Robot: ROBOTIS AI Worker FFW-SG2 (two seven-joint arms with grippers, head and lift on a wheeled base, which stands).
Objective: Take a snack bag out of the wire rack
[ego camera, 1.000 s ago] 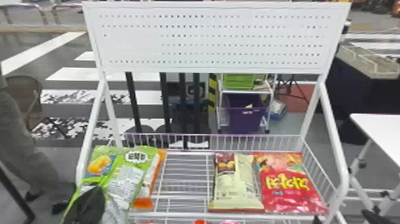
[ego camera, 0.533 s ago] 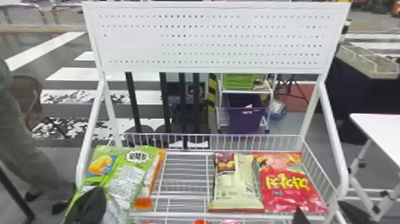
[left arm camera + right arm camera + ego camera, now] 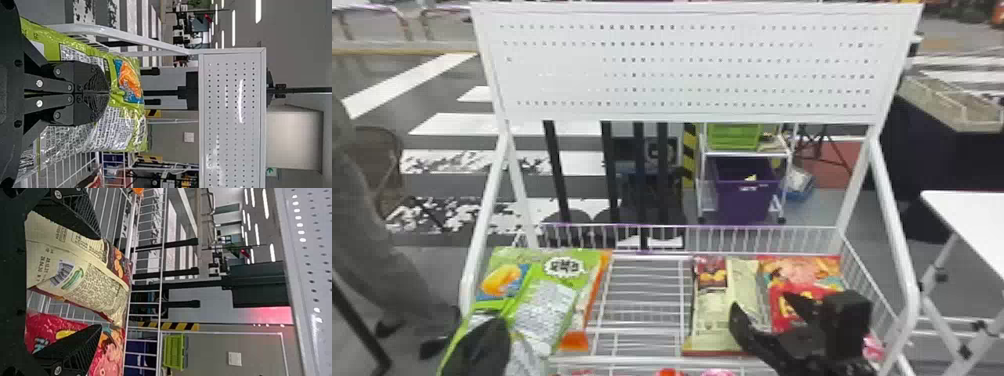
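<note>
Pegboard-backed wire rack (image 3: 622, 359) holds cream snack bag (image 3: 92, 286); R gripper (image 3: 100, 282) spread over it, L gripper (image 3: 109, 93) clenched by green bag (image 3: 117, 125). I'd centre R, ease in deeper, pinch softly w/o snagging red bag (image 3: 51, 325).

Wire rack (image 3: 652, 361): white-coated metal, smooth, low sheen. Board (image 3: 692, 70): painted, smooth between punched holes, glare streaks on it. Green bag (image 3: 552, 300): glossy plastic film, crinkled, bright highlights. Cream bag (image 3: 714, 320): creased film, softer satin sheen. Red bag (image 3: 802, 272): shiny film, wrinkled. Left end effector (image 3: 482, 345): matt black, ribbed fingers, shiny metal screws. Right end effector (image 3: 761, 301): matt black, rough ribbed fingers. Bin (image 3: 742, 200): purple plastic, smooth. Crate (image 3: 732, 137): green plastic. Table (image 3: 977, 220): smooth white top.
</note>
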